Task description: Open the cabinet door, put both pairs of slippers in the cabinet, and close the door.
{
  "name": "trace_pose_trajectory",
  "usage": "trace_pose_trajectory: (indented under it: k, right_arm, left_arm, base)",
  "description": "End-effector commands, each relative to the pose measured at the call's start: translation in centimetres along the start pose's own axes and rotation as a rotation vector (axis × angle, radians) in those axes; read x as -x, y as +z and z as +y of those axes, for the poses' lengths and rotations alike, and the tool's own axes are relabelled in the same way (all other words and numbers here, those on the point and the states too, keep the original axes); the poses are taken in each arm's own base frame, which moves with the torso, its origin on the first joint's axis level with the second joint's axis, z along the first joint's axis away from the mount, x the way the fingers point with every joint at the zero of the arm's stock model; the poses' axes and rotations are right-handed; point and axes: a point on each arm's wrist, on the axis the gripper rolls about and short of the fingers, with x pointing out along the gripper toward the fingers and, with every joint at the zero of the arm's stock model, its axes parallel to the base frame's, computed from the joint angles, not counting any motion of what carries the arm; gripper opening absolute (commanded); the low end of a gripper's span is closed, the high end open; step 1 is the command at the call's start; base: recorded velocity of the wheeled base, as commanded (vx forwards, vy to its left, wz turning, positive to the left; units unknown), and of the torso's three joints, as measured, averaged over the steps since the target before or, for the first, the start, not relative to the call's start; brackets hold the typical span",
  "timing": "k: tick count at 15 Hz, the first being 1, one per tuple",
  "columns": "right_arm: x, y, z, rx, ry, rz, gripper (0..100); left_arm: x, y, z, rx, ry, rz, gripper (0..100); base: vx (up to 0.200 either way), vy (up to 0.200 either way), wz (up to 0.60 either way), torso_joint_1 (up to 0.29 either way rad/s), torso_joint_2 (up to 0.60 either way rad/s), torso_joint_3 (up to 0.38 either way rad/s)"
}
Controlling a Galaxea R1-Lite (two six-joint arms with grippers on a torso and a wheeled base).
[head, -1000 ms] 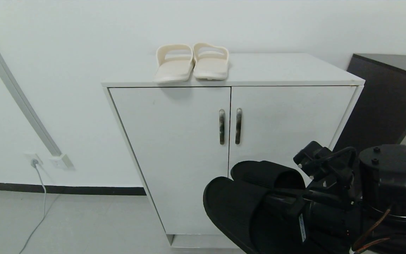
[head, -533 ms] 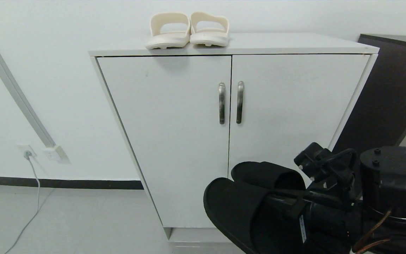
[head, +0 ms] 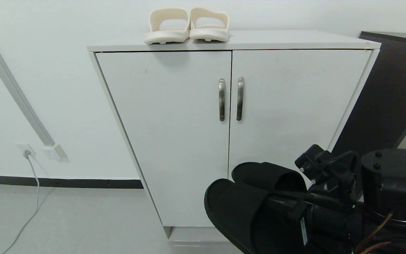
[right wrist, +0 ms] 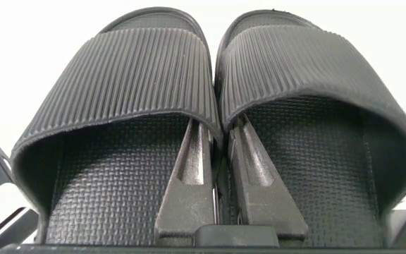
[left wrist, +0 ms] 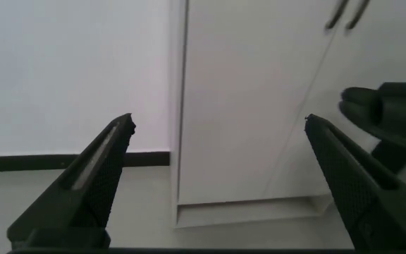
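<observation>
Pair of black slippers clamped side by side in right hand. Fingers narrow, one inside each slipper, pinching adjoining inner walls. Held low before right cabinet door.

Left hand spread wide, holding nothing, facing lower left corner of cabinet.

Both doors shut, handles untouched.

Cream slippers paired on cabinet top, left of centre.

Against earlier frame: whole head view shifted slightly, cabinet higher in picture, so camera move. Grip on black pair unchanged.

Cabinet shut; cream slippers atop; black slippers gripped.
</observation>
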Motion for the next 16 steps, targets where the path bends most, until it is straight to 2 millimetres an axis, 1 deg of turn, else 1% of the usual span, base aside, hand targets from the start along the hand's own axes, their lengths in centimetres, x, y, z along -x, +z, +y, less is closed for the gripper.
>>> trace_pose_trajectory:
  k: [1, 5, 8, 9, 11, 12, 14, 16]
  right_arm:
    - [0.0, 0.0, 0.0, 0.000, 0.001, 0.000, 0]
    - [0.0, 0.0, 0.0, 0.000, 0.002, -0.001, 0]
    - [0.1, 0.1, 0.0, -0.001, 0.003, -0.006, 0]
    - [0.2, 0.1, 0.0, -0.001, 0.003, -0.008, 0]
    - [0.2, 0.1, 0.0, 0.002, 0.003, -0.006, 0]
    - [0.2, 0.0, 0.0, 0.030, 0.005, -0.001, 0]
    - [0.2, 0.0, 0.0, 0.032, 0.009, -0.006, 0]
    - [0.3, 0.1, 0.0, 0.026, 0.009, -0.018, 0]
  left_arm:
    - [-3.2, 1.3, 0.1, 0.024, -0.066, 0.115, 100]
    - [-6.2, 2.2, 0.2, 0.031, -0.181, 0.133, 100]
    - [-8.8, 3.1, 0.3, 0.035, -0.237, 0.142, 100]
    - [-9.6, 3.4, 0.0, 0.035, -0.276, 0.142, 100]
    - [-10.4, 3.5, -0.6, 0.034, -0.342, 0.154, 100]
    - [-11.4, 3.6, -1.3, 0.034, -0.414, 0.184, 100]
    - [-12.7, 3.6, -2.4, 0.034, -0.486, 0.208, 100]
    - [-13.9, 4.9, -3.5, 0.048, -0.553, 0.173, 100]
  base:
    - [0.000, 0.000, 0.00, 0.000, 0.00, 0.000]
    - [0.000, 0.000, 0.00, 0.000, 0.00, 0.000]
    - [0.000, 0.000, 0.00, 0.000, 0.00, 0.000]
    - [0.000, 0.000, 0.00, 0.000, 0.00, 0.000]
    - [0.000, 0.000, 0.00, 0.000, 0.00, 0.000]
    - [0.000, 0.000, 0.00, 0.000, 0.00, 0.000]
    - [0.000, 0.000, 0.00, 0.000, 0.00, 0.000]
    - [0.000, 0.000, 0.00, 0.000, 0.00, 0.000]
